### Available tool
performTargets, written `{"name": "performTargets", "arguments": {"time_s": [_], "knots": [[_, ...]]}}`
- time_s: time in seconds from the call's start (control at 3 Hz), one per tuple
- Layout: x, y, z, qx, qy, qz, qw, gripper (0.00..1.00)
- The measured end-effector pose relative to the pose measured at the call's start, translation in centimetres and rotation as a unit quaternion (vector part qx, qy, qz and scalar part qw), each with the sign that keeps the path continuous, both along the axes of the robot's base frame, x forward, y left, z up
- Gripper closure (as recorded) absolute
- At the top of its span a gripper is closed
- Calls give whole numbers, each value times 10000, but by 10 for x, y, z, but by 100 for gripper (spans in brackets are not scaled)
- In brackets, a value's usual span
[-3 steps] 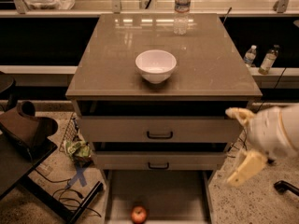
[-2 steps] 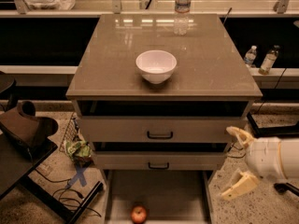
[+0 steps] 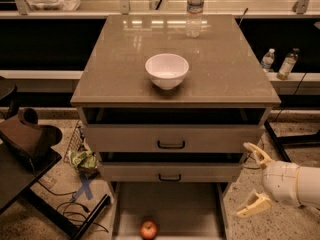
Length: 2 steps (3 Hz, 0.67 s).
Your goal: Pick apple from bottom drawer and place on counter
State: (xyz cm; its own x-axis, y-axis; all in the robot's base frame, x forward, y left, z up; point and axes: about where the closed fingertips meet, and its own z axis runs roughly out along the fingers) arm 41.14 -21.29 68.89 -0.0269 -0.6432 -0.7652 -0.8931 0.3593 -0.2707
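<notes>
Gripper [image 3: 246, 180] has dropped lower, right of the bottom drawer [image 3: 170, 204]; fingers [image 3: 256, 154] spread wide, empty; apple [image 3: 148, 229] inside.

Test lab or workshop: a lone drawer cabinet [image 3: 172, 139] with a glossy worktop [image 3: 225, 69], loose cables [image 3: 75, 211] and blue tape [image 3: 85, 186] on the speckled floor [image 3: 30, 221]. The gripper [image 3: 253, 181] hangs lower right, fingers spread.
</notes>
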Motion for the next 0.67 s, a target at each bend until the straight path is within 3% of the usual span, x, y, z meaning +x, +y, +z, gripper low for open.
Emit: {"name": "performTargets", "arguments": {"time_s": [0.33,0.67], "knots": [[0,0,1,-5,-1,3,10000,0],[1,8,-14,250,-73,18,9997,0]]}}
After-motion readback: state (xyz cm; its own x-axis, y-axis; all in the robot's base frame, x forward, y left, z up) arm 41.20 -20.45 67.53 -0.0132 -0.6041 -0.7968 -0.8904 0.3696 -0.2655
